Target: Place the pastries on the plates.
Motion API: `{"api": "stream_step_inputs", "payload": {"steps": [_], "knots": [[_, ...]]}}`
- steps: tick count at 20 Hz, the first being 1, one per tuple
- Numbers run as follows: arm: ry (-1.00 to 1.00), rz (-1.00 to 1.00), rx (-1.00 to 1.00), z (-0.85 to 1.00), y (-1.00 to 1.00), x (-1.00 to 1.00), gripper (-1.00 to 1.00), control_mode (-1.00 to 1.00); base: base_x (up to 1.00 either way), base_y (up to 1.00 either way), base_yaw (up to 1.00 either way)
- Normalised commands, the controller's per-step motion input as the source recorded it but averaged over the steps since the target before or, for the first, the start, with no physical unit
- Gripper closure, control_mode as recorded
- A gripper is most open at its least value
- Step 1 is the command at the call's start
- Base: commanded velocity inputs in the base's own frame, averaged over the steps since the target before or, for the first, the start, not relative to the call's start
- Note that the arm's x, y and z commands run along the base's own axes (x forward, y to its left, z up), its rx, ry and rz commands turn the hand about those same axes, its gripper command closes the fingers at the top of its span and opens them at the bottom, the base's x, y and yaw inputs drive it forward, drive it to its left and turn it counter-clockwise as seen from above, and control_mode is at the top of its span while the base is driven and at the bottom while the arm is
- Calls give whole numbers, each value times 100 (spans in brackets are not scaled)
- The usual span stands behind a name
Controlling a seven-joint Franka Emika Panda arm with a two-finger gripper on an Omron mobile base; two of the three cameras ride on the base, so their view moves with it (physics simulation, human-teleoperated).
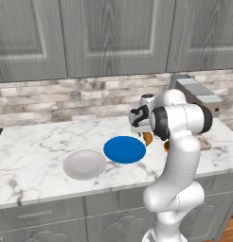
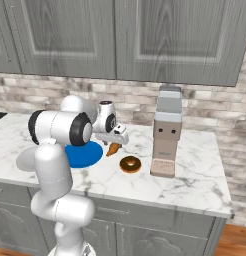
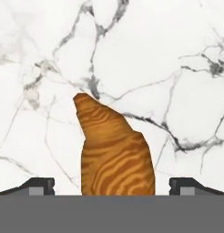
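We find the arm bent forward, its gripper open, 2 fingertips astride the croissant on the marble counter, right of the blue plate.

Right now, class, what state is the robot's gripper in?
Gripper: open, fingers wide either side of the croissant on the counter, holding nothing.

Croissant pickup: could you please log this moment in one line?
fingers open, straddling croissant | doughnut on counter | blue plate empty
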Motion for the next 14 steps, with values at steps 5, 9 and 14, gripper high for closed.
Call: {"api": "stream_step_inputs", "payload": {"steps": [5,9,14], "knots": [[1,-2,0,-21,0,0,-100,-100,0,0,0],[0,-1,0,-15,0,0,100,-100,0,0,0],[0,0,0,-1,0,0,100,-100,0,0,0]]}}
